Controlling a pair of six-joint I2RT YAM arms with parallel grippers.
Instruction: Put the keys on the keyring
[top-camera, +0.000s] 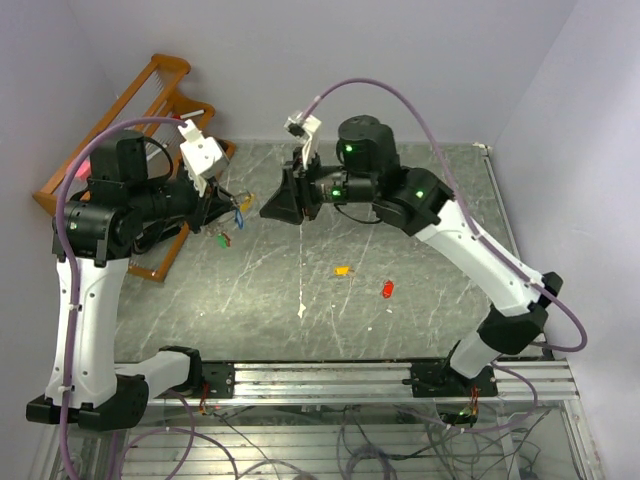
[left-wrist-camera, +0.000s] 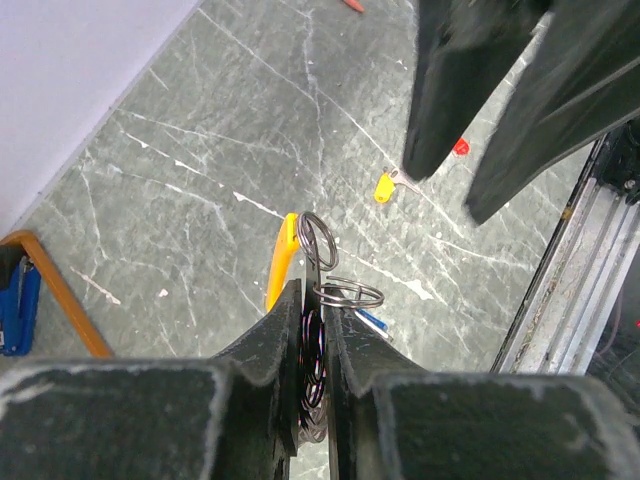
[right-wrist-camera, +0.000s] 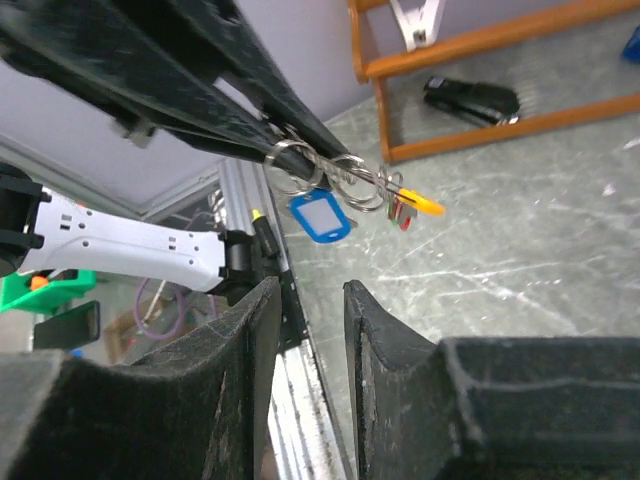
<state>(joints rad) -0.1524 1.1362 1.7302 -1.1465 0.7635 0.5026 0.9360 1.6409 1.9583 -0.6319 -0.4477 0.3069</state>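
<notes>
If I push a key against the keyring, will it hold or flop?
Probably flops: the keyring is linked wire loops, pinched at one end by the left gripper. Its blue tag hangs free, so likely swings. Smooth wire may slip.

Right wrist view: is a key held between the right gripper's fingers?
No, the right gripper stands open, and the gap between its jaws is empty.

The worktop is a grey-green marbled slab veined in white, with an aluminium rail along its near edge. Near its middle lie an orange-yellow key and, apart to its right, a red key. A white fleck lies nearer the rail. A green key hangs from the keyring in the left gripper. A wooden rack sits at the far left corner, with a black stapler inside its frame.
</notes>
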